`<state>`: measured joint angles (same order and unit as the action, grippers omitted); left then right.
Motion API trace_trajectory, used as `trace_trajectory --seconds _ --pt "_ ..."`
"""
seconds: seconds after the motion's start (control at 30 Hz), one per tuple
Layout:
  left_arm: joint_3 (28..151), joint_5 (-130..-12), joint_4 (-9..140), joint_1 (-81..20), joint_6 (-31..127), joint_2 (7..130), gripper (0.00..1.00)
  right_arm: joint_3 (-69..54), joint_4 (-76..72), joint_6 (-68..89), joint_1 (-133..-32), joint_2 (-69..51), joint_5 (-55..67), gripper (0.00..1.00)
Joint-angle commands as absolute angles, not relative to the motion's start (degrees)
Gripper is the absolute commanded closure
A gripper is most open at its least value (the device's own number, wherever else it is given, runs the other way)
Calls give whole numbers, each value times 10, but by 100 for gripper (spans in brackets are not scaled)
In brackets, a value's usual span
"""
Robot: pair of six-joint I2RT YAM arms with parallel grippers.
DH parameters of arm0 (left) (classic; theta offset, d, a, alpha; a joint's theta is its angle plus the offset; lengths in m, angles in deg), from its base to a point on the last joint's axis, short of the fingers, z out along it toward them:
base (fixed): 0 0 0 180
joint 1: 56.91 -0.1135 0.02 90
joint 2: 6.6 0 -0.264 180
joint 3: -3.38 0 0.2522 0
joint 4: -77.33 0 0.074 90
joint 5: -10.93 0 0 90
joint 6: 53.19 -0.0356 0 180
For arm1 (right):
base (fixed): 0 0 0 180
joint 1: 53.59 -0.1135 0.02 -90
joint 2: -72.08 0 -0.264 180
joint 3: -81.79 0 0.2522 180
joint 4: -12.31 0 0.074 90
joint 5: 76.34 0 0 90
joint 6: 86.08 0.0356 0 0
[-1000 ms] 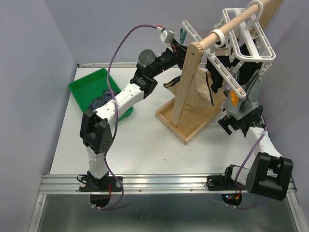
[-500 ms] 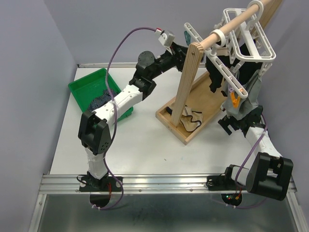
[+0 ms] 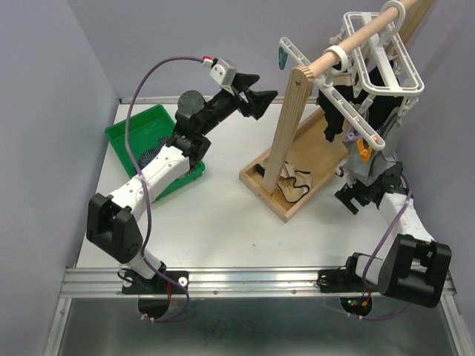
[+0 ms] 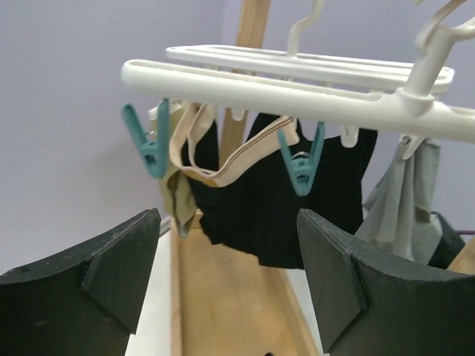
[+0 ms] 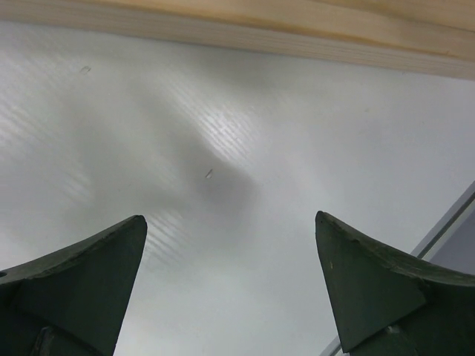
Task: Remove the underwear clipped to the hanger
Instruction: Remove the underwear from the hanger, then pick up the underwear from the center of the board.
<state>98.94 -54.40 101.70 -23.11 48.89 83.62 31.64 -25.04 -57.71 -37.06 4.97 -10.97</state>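
My left tool (image 3: 261,87) is wide apart and empty, and my right tool (image 5: 230,222) too. The black underwear (image 4: 260,211) hangs under the hanger (image 4: 297,89). I should grab it below the teal clip (image 4: 300,167) and pull down slowly.

Place: robot lab test cell
Rig: 2 robot arms (image 3: 159,169) (image 3: 397,213) bolted to an aluminium rail (image 3: 252,280)
Surroundings: white table (image 3: 223,230), plain lilac walls (image 3: 44,111)

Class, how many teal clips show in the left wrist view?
2: one teal clip at the hanger's left end, one mid-rail before the black underwear; others may be hidden.
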Motion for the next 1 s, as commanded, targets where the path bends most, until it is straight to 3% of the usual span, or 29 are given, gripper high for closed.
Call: trace_trajectory --seconds 0.0,0.23,0.33,0.5,0.97 --pt "929 -580 1037 -238 421 785 14 257 -400 -700 -366 48 -135 0" --pt "808 -604 1070 -241 354 742 11 198 -595 -848 -369 -12 -167 0" --pt "767 -597 1079 -246 334 733 10 206 -605 -857 -392 -28 -129 0" --pt "740 -557 1066 -248 350 752 10 205 -591 -820 -452 -42 -115 0" --pt "729 -588 1001 -248 478 826 14 151 -568 -653 -652 -76 -155 0"
